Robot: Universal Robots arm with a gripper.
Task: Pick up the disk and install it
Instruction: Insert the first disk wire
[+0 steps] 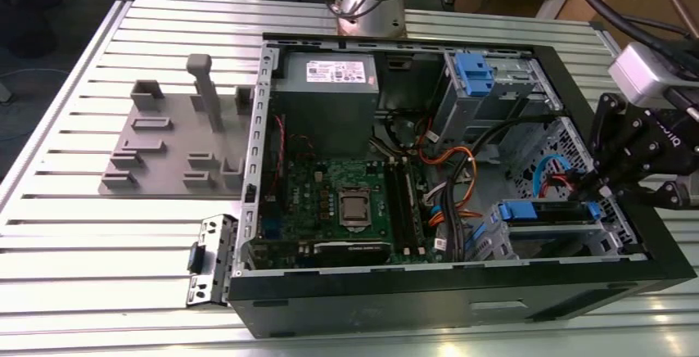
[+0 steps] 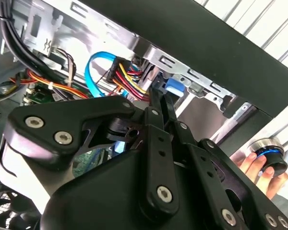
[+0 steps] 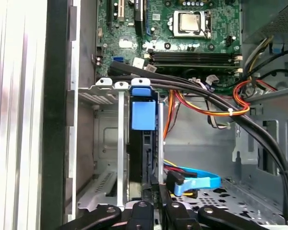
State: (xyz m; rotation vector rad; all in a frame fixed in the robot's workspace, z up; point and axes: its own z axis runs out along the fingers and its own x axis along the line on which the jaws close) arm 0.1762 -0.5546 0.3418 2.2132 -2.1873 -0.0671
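The disk (image 1: pixel 543 210), edged by its bright blue frame, lies inside the drive cage (image 1: pixel 552 238) at the near corner of the open computer case (image 1: pixel 459 300), on the exterior view's right. In the first wrist view the disk (image 3: pixel 143 115) stands edge-on between the cage's metal rails. My gripper (image 1: pixel 598 187) hangs over the case wall right at the disk's outer end. Both wrist views show the gripper (image 3: pixel 156 184) (image 2: pixel 159 93) with its fingers drawn together, tips against that end of the disk (image 2: pixel 175 85). Whether they pinch it is hidden.
Orange, red and yellow wires and a blue flat cable (image 3: pixel 197 183) run beside the cage. The motherboard (image 1: pixel 349 201), a grey power supply box (image 1: pixel 327 95) and a second blue-clipped bay (image 1: pixel 475 74) fill the case. A hand (image 2: pixel 252 165) rests on a blue-ringed knob (image 2: pixel 269 155). A grey fixture (image 1: pixel 164 140) stands outside the case.
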